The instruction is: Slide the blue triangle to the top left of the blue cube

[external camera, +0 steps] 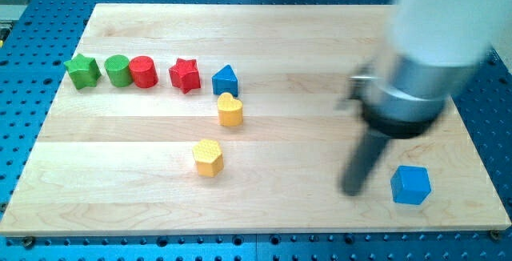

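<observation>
The blue triangle (226, 80) sits on the wooden board (304, 53) left of centre, just above the yellow heart (230, 110). The blue cube (410, 185) lies near the board's bottom right. My tip (352, 190) rests on the board just left of the blue cube, with a small gap between them, and far to the right of and below the blue triangle. The rod rises up to the right into the arm's blurred grey and white body.
A row along the upper left holds a green star (82, 71), a green cylinder (118, 70), a red cylinder (144, 72) and a red star (185, 74). A yellow hexagon (208, 157) lies below the heart. The arm's body hides the board's upper right.
</observation>
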Motion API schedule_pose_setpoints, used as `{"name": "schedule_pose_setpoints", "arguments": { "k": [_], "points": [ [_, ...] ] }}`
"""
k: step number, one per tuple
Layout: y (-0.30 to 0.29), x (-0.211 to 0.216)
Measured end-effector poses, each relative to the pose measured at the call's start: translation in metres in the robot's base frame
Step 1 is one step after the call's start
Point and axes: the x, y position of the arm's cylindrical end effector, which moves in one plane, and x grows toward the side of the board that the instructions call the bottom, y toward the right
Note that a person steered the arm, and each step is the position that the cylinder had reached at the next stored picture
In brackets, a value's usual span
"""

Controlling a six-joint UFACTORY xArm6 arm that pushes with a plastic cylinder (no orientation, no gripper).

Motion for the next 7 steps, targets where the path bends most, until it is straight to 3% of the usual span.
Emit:
{"name": "schedule_pose_setpoints", "arguments": {
  "k": [2, 3, 4, 6, 7],
  "points": [
    [-0.197, 0.018],
    [-0.223, -0.056],
    [-0.202, -0.121],
    [-0.1, -0.165],
    [-0.11, -0.174]
  ]
}}
